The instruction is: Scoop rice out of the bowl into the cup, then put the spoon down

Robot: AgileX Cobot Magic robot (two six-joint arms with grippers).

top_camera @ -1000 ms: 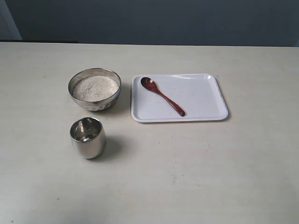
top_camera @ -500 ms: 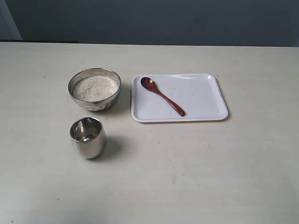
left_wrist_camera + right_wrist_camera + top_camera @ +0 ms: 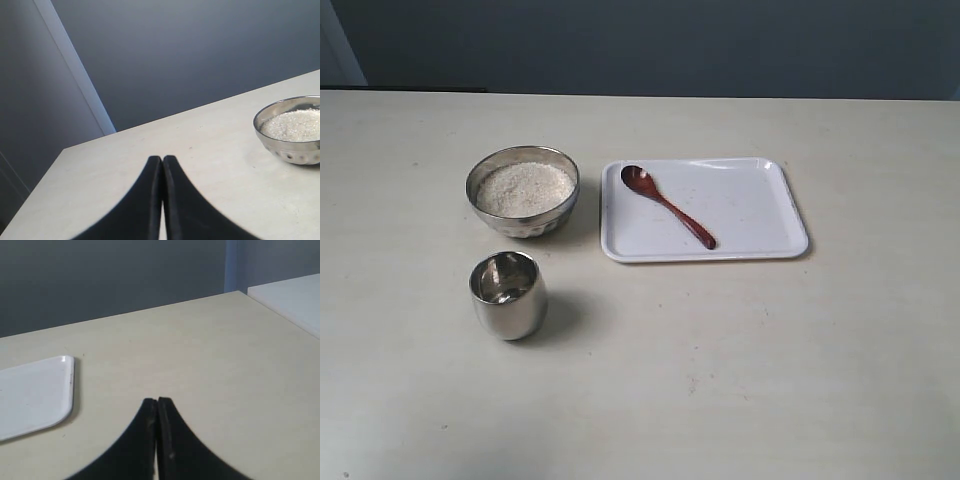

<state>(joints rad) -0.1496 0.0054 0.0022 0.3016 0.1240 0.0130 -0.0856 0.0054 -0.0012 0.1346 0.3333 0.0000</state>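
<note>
Shiny metal bowl (image 3: 523, 190), wooden spoon (image 3: 667, 204)

Light: soft, even, fairly bright over pale worktop (image 3: 720, 350); wall (image 3: 670, 45) beyond the bowl (image 3: 522, 190) dim.
Shadows: faint, soft-edged, on bowl's tray (image 3: 750, 210) side; same side for cup (image 3: 507, 294).
Glare: glints on bowl rim, pale sheen along tray rim.
Focus: exterior sharp; left tool (image 3: 162, 159) and right tool (image 3: 157, 400) black, soft-edged silhouettes in wrist views.
</note>
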